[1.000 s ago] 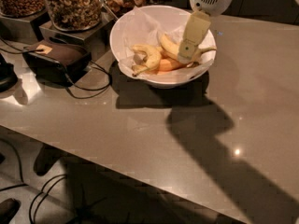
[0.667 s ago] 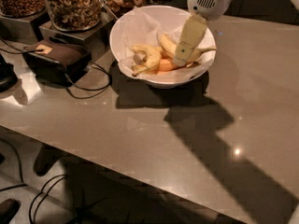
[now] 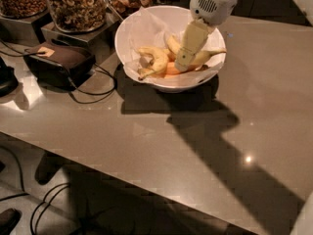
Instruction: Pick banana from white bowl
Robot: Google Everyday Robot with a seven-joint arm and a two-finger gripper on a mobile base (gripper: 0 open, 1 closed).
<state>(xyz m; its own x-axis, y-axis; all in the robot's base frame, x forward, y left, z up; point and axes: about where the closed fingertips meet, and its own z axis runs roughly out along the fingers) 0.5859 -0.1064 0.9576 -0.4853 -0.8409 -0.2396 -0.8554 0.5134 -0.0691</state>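
Observation:
The white bowl (image 3: 131, 31), lined with crinkled white paper, stands at the back middle of the grey table. In it lies the long pale yellow banana (image 3: 209, 54), its thin stem pointing right. A small curled banana (image 3: 155, 58) lies to its left, and orange fruit pieces (image 3: 168, 71) lie in front. My gripper (image 3: 183, 65) reaches down from the top into the bowl. Its cream fingers lie over the middle of the long banana and hide that part. Whether it touches or grips the banana does not show.
Glass jars of nuts (image 3: 78, 4) stand on metal stands at the back left. A dark brown box (image 3: 58, 58) with a black cable (image 3: 98, 99) lies left of the bowl. The table's front edge (image 3: 146, 182) runs diagonally across the lower left, with cables on the floor below.
My gripper has moved a little to the left and lower into the bowl, over the bananas. The bananas and the bowl have not visibly moved.

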